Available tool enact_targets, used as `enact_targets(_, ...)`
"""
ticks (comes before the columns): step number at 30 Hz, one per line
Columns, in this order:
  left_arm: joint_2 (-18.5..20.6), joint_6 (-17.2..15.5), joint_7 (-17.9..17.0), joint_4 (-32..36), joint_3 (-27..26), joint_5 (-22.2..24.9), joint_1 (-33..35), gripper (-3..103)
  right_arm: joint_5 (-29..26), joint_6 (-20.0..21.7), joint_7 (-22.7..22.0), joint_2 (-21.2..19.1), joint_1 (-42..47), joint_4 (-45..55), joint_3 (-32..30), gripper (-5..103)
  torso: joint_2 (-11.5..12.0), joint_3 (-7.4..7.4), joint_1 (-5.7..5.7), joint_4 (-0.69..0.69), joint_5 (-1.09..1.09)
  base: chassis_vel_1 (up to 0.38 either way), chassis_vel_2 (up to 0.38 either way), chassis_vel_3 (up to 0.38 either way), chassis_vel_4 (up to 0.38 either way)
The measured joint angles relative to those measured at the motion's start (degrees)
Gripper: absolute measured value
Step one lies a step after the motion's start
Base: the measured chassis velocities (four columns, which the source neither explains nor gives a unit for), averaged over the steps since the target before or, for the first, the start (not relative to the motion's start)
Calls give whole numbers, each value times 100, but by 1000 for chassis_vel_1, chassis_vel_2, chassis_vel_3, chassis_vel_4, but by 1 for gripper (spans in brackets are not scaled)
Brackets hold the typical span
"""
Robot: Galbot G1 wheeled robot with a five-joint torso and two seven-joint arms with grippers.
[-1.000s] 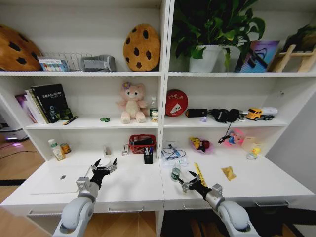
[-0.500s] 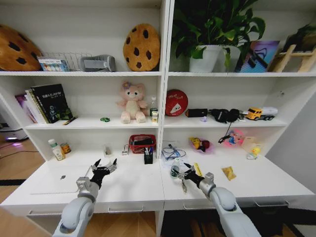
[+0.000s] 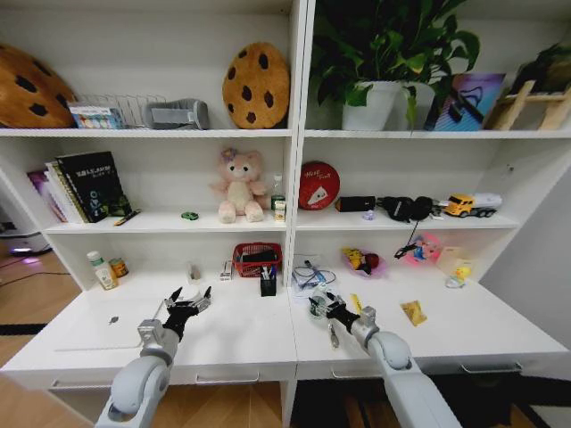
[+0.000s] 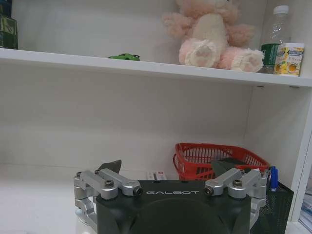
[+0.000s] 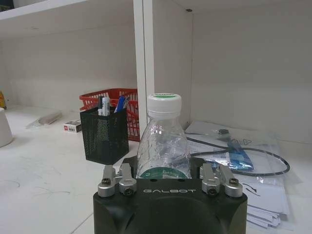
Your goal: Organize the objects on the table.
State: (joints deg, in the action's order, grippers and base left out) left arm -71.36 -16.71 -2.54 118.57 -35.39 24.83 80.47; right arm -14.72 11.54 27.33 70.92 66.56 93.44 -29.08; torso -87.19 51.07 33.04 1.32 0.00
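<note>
Right gripper (image 3: 321,306) has its jaws around the small clear green-labelled bottle (image 5: 162,141), still closing, likely for lifting off the white desk (image 3: 250,334). Left gripper (image 3: 188,300) hovers idle, fingers spread.

We see a clear glossy plastic bottle (image 5: 163,141) w/ matt white cap. Pen holder (image 5: 104,135) is black metal mesh; basket (image 5: 109,100) red slotted plastic. Surface (image 3: 241,334) looks smooth matt white laminate. Right gripper (image 5: 169,181) has matt black housing, bare silver metal links. Bear (image 4: 213,34) is fuzzy pink plush.
</note>
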Motion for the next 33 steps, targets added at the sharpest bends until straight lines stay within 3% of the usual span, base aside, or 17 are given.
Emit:
enact_targets(2, 0, 0, 0, 0, 0, 0, 0, 100, -3, -1, -25, -9, 56, 51, -3, 61, 0, 0, 0, 0, 0, 0, 0, 0, 0)
enact_targets(3, 0, 0, 0, 0, 0, 0, 0, 100, -3, -16, -45, -13, 103, 83, -9, 50, -1, 0, -1, 0, -1, 0, 0, 0, 0)
enact_targets(4, 0, 0, 0, 0, 0, 0, 0, 100, -2, -39, -59, -13, 133, 101, -15, 50, -1, 0, -1, 0, 0, 0, 0, 0, 0)
enact_targets(5, 0, 0, 0, 0, 0, 0, 0, 100, 4, -57, -86, -12, 156, 125, -19, 41, -1, 0, 0, 0, 0, 0, 0, 0, 0)
enact_targets(10, 0, 0, 0, 0, -1, 0, 0, 100, 127, -129, -344, -9, 340, 531, -44, 35, 0, 0, 0, -1, 0, 0, 0, 0, 0)
enact_targets(12, 0, 0, 0, 0, 0, 0, 0, 100, 140, -105, -536, -18, 548, 921, -49, 25, 0, 0, 0, -1, 1, 0, 0, 0, 0)
enact_targets(18, 0, 0, 1, 0, -1, 0, 0, 100, 307, -76, -926, -38, 1356, 2086, -103, 25, -1, 0, 0, -1, -1, 0, 0, 0, 0)
enact_targets(25, 0, 0, 0, 0, -1, 0, 0, 100, 754, -184, -1233, 290, 2861, 3319, -130, 25, -1, -1, -1, 0, -1, 0, 0, 0, 0)
enact_targets(28, 0, 0, 0, 1, 0, 0, 0, 100, 810, -18, -1673, 423, 3617, 3756, -91, 25, -1, -1, -1, 1, -1, 0, 0, 0, 0)
enact_targets(33, 0, 0, 0, 0, 0, 0, 0, 100, 681, 204, -2212, 401, 3978, 3967, -87, 25, -1, -1, -1, -1, -1, 0, 0, 0, 0)
